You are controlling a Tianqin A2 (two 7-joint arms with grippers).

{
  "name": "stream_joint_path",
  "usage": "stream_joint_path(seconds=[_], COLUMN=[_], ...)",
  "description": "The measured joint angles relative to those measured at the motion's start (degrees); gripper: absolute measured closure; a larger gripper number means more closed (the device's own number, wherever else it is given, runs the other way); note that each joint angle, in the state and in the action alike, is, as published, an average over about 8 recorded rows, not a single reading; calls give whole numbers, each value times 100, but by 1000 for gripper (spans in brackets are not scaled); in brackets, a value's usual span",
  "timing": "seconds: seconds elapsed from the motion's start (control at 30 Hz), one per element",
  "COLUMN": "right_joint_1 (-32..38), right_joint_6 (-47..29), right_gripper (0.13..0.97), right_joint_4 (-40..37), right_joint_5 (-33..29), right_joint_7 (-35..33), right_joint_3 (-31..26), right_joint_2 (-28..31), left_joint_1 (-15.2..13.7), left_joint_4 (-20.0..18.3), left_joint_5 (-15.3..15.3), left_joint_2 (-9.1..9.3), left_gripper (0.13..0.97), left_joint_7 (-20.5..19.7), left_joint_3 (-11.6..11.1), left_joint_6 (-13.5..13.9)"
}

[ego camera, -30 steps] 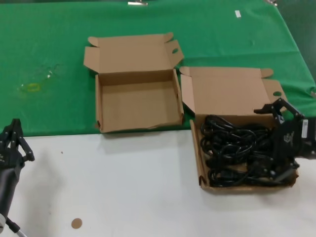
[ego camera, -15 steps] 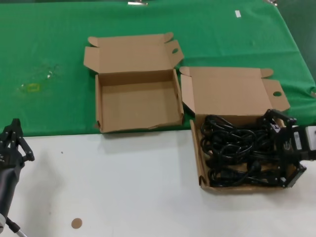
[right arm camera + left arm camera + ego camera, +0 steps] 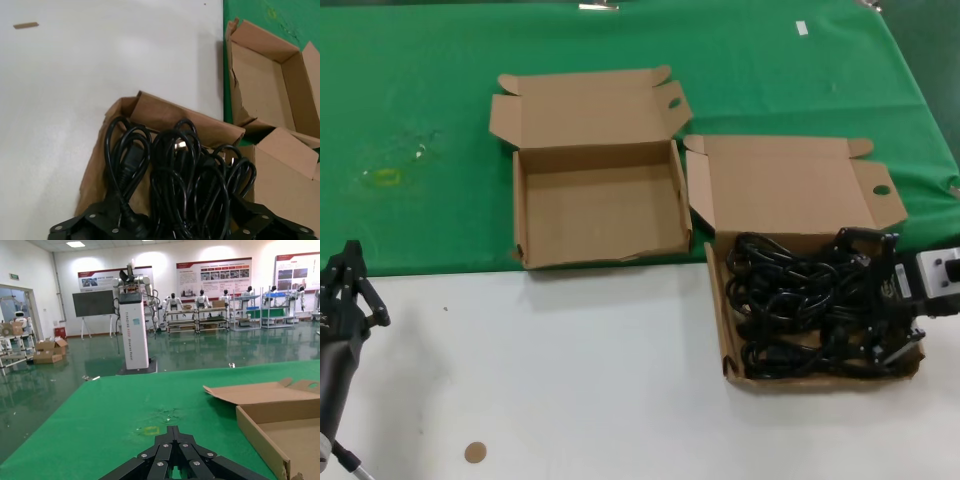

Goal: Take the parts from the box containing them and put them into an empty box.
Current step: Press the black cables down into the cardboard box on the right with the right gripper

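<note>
Power cords: black looped bundles, tangled together, filling the box containing them, the one with the round hole in its lid flap. My right claw is down among the loops at that box's right side, fingers spread wide, one finger at the back and one near the front wall; it holds nothing yet. In the right wrist view the cords lie directly between my two finger bases. To do this step well I judge I should close on a single bundle near its gathered middle, not on a stray loop, and lift straight up so that neighbouring cords fall away rather than trail out. The empty box, with the oval flap hole and ragged low front wall, sits just beside and to the left, on the green cloth. My left claw waits over the white bench at far left; it is shut.
</note>
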Motion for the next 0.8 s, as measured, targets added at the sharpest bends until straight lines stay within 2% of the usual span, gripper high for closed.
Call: stream_joint_path(seconds=[0.1, 0.37, 0.4, 0.67, 0.8], right_joint_1=[73, 223, 233, 273, 282], right_joint_6=[5, 73, 80, 129, 136], right_gripper=[262, 436, 436, 657, 657], right_joint_4=[-130, -375, -395, -530, -559], right_joint_5=[-67, -239, -258, -372, -402], right_joint_7=[-72, -185, -197, -291, -310], right_joint_3=[-12, -33, -37, -64, -68], right_joint_2=[-80, -244, -258, -348, -373], left_joint_1=[0, 0, 0, 0, 0], left_joint_4=[0, 0, 0, 0, 0], left_joint_5=[0, 0, 0, 0, 0], left_joint_2=[0, 0, 0, 0, 0], left_gripper=[953, 953, 953, 953, 953], left_joint_7=[0, 0, 0, 0, 0], left_joint_3=[0, 0, 0, 0, 0], left_joint_6=[0, 0, 0, 0, 0])
